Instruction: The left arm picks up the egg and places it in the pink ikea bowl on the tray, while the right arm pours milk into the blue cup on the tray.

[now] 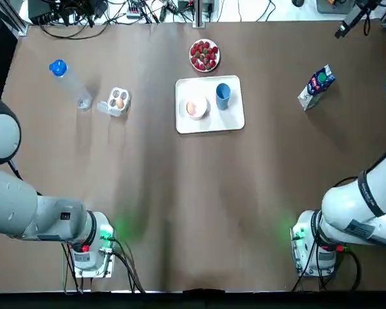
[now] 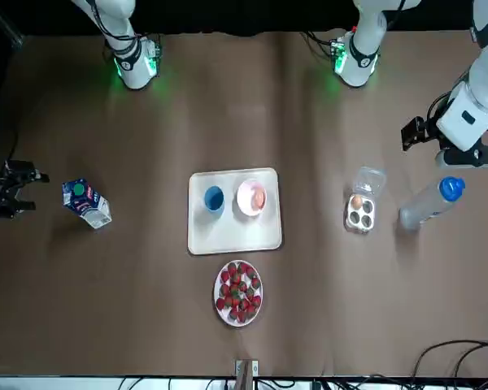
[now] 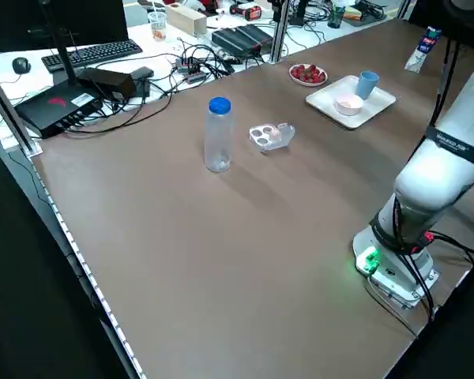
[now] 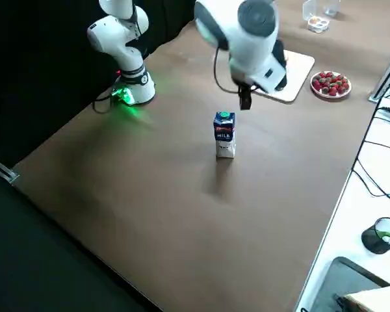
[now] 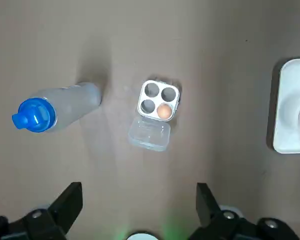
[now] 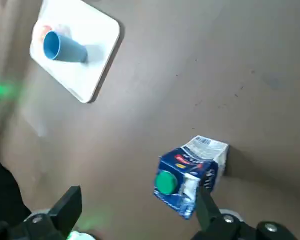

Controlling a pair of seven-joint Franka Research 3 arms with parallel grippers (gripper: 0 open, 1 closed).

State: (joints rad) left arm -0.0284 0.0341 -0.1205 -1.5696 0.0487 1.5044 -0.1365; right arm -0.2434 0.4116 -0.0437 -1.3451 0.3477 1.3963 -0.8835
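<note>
Blue carton (image 4: 224, 134) marked MILK stands upright; left gripper (image 5: 138, 190) and right gripper (image 6: 138, 192) both show fingers spread, empty.

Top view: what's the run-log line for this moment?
egg in pink bowl | milk carton upright, unheld | left end effector open | right end effector open

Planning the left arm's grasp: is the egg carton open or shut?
Open. The carton has its clear lid folded back flat, baring four cups, one of them holding an egg.
</note>
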